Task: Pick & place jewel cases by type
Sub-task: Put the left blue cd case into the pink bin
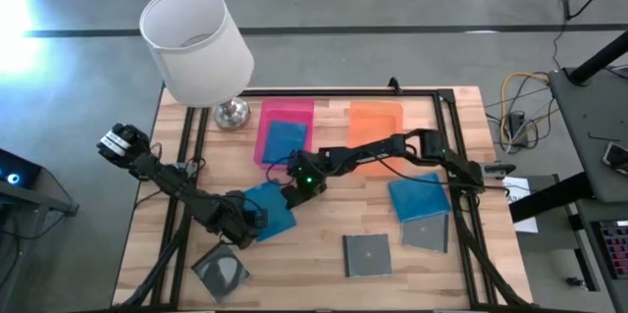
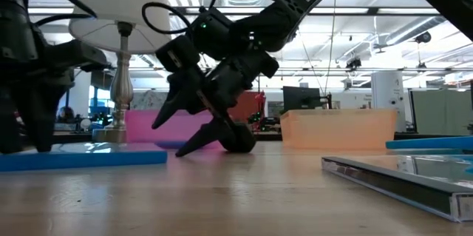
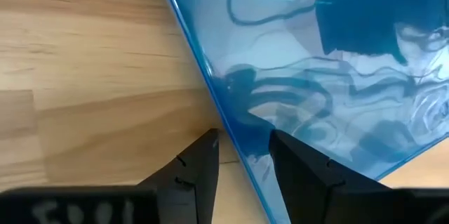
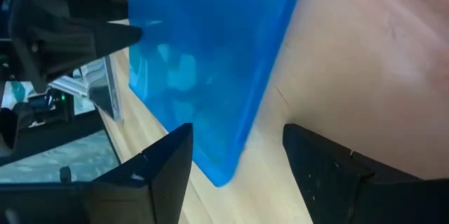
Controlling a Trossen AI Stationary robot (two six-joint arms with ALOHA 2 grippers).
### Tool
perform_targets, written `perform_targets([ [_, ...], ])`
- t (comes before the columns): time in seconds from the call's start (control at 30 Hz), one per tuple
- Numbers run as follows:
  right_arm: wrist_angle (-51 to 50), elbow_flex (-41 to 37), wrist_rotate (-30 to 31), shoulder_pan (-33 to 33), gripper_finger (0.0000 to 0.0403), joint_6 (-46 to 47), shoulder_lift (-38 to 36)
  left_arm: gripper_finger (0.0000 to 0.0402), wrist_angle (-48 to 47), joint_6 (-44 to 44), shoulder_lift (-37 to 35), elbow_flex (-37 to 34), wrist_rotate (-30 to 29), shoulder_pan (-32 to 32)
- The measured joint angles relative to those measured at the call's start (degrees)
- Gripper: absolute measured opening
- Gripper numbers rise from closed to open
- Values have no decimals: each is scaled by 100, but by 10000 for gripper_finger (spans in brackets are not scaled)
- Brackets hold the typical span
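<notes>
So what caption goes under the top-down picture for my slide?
Both grippers, left and right, meet at one blue jewel case.

I see the lamp (image 1: 196, 46) at the worktop's (image 1: 324, 244) far left corner. Right of it stand two trays (image 1: 287, 117) side by side, one case (image 1: 286, 140) in the nearer. Toward me from the lamp, both end effectors (image 1: 257, 217) meet at another case (image 1: 267, 209).

Both arms stretched low toward mid-table. Left gripper (image 1: 257, 219) and right gripper (image 1: 291, 195) near each other, fingers (image 4: 163, 175) of both parted, tips down.
</notes>
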Motion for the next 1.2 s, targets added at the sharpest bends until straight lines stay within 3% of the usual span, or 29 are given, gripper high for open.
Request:
perform_targets([
  [0.47,-382,422,-63,116,224,-582,-39,114,538,995,304,-8,94,378],
  [0.7,-444,383,-94,147,224,-909,-528,114,555,1274,307,-56,168,382],
  [1.2,-86,405,166,425,224,-733,-871,114,608,1358,307,-45,61,382],
])
